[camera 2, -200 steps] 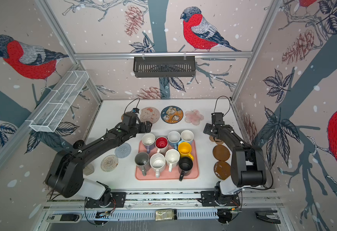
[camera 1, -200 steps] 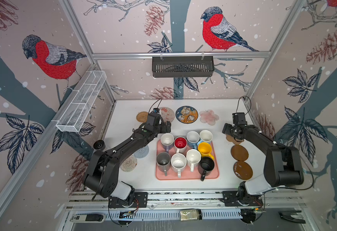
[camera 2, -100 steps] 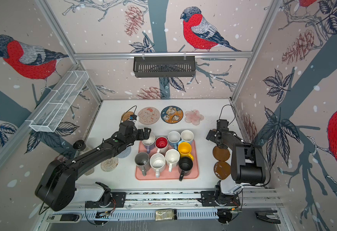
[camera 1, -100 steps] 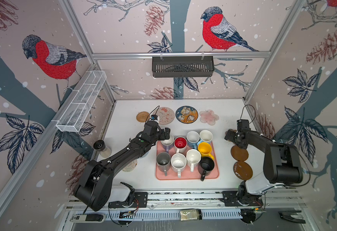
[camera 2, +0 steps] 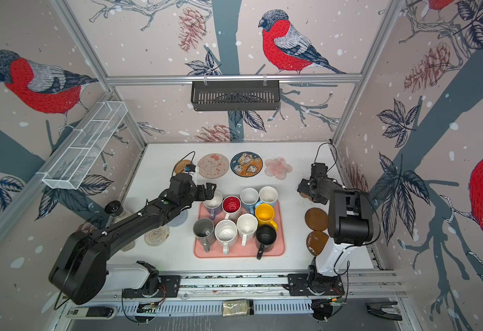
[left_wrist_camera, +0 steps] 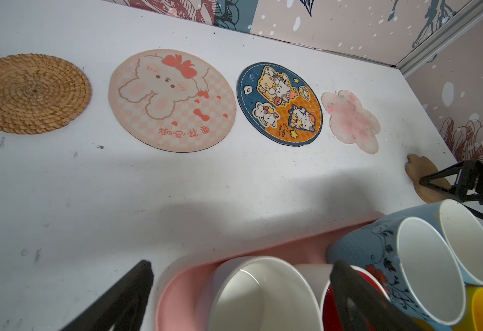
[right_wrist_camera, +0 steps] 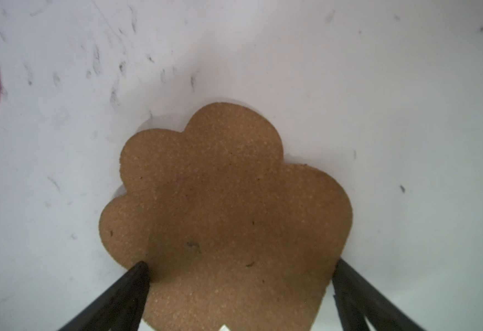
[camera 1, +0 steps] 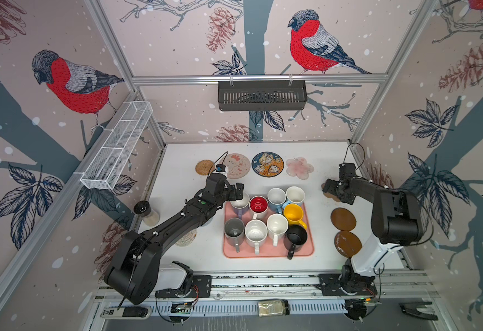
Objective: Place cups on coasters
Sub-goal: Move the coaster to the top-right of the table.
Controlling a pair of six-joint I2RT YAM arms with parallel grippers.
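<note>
Several cups stand packed on the pink tray (camera 1: pixel 266 252), none on a coaster. My left gripper (camera 1: pixel 239 190) (left_wrist_camera: pixel 241 265) is open, its fingers astride the lavender cup (camera 1: pixel 241 201) (left_wrist_camera: pixel 263 298) at the tray's far left corner. My right gripper (camera 1: pixel 327 186) (right_wrist_camera: pixel 240 263) is open and empty, hovering low over the tan cloud-shaped coaster (right_wrist_camera: pixel 229 200). Straw (camera 1: pixel 205 167), beige (camera 1: pixel 237 165), blue (camera 1: pixel 267 164) and pink flower (camera 1: pixel 300 167) coasters line the back. Two brown discs (camera 1: pixel 343 219) lie to the right, and a cream round (camera 1: pixel 187 238) lies to the left.
A shaker jar (camera 1: pixel 145 212) stands by the left wall. A grey round coaster (camera 2: pixel 178 217) lies partly under my left arm. A white wire basket (camera 1: pixel 117 146) and a black basket (camera 1: pixel 262 94) hang on the walls. The right wall is close behind my right arm.
My left gripper has come a little nearer and down to the lavender cup. My right arm has folded back, while its gripper stayed over the tan coaster with its jaws wider.
</note>
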